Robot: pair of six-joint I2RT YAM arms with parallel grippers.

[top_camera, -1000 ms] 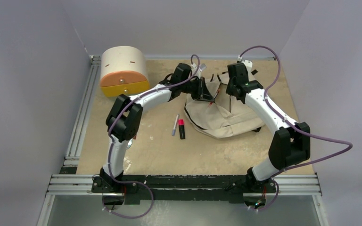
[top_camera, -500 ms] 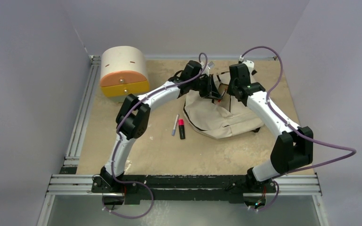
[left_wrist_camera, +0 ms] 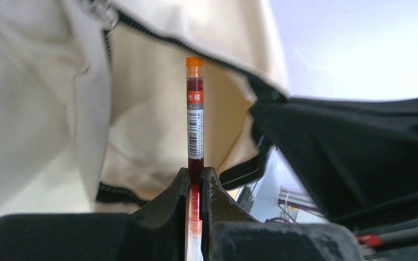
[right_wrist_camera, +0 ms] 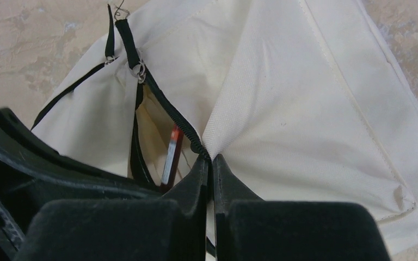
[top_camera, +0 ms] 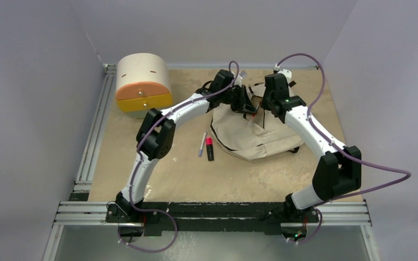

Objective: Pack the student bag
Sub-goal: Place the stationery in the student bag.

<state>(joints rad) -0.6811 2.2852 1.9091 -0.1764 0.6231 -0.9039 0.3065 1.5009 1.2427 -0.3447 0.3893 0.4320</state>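
Progress came as your left gripper point(left_wrist_camera: 195, 175), clamped on the red pen point(left_wrist_camera: 195, 109), swung across to the mouth of the student bag point(top_camera: 250, 137) lying on the tabletop point(top_camera: 196, 176), while your right gripper point(right_wrist_camera: 210, 161) pinched its zipper edge point(right_wrist_camera: 182, 128) open, so insertion looked close.

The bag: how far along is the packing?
Done: the bag is unzipped, and the right gripper pinches its zipper edge, holding the mouth open. In hand: the left gripper grips a red pen, poking into the opening. Left: a white pen and a red marker lie on the table beside the bag. Whether anything is inside already cannot be seen.
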